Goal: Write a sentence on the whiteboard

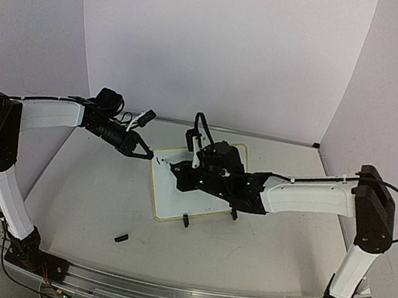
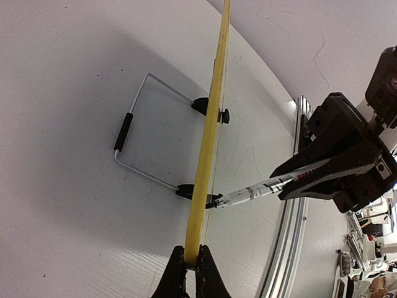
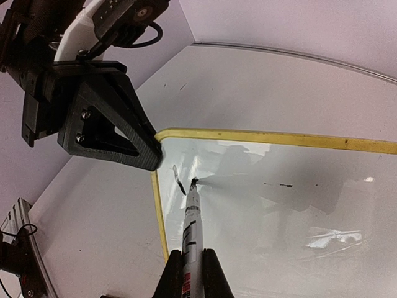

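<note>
- step in hand: the very start of writing. the right tool (image 3: 192,254) is closed on a marker (image 3: 191,220), whose tip touches the whiteboard (image 3: 279,223) just beside a short black stroke (image 3: 178,177).
- the left tool (image 2: 188,251) is clamped on the board's yellow rim at the corner nearest that stroke, apparently steadying it.
- the whiteboard sits mid-worktop (image 1: 79,198), between the two arms, with a wire stand (image 2: 123,130) clipped on the side away from the marker.
- look: a glossy white face with reflections, a thin pale-yellow rim, rounded corners and two black clip feet. apart from the one stroke and a few faint specks further along it is blank, so nearly the whole sentence seems left to write.
- the next move likely calls for light, even tip pressure and small strokes running away from the held corner, with a firm left grip so the board neither slides nor tips.
- a small black piece (image 1: 121,238), perhaps the cap, lies on the worktop nearer the arm bases.
</note>
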`<state>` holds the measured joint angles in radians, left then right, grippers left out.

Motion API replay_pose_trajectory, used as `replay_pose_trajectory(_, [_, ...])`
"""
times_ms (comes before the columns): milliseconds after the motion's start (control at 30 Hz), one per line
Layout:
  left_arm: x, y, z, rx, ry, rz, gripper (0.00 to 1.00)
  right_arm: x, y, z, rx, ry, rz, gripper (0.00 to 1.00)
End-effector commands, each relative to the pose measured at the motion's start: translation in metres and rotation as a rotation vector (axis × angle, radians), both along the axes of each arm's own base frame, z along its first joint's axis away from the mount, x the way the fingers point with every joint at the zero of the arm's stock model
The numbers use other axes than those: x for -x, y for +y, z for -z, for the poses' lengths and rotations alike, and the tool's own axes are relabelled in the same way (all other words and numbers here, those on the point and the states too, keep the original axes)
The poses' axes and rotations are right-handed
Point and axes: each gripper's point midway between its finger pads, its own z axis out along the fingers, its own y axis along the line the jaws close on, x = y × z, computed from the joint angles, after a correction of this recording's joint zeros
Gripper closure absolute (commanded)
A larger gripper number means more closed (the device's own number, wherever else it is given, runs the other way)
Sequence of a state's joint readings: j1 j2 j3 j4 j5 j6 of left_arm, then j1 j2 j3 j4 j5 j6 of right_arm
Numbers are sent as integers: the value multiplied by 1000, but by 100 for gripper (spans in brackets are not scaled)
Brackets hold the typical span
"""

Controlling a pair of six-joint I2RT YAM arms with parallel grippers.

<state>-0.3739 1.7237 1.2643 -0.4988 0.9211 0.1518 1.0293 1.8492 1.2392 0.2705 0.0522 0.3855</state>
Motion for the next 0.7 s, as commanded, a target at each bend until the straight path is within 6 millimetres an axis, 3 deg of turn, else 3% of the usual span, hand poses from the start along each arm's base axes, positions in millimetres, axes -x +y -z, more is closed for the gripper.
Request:
replay_pose_trajectory(0, [-5, -6, -8, -4, -49, 25, 100, 7, 5, 1, -2, 7, -30, 100])
replay_pose_trajectory(667, [-4, -6, -9, -5, -48, 26, 100, 10, 6, 8, 5, 22, -23, 100])
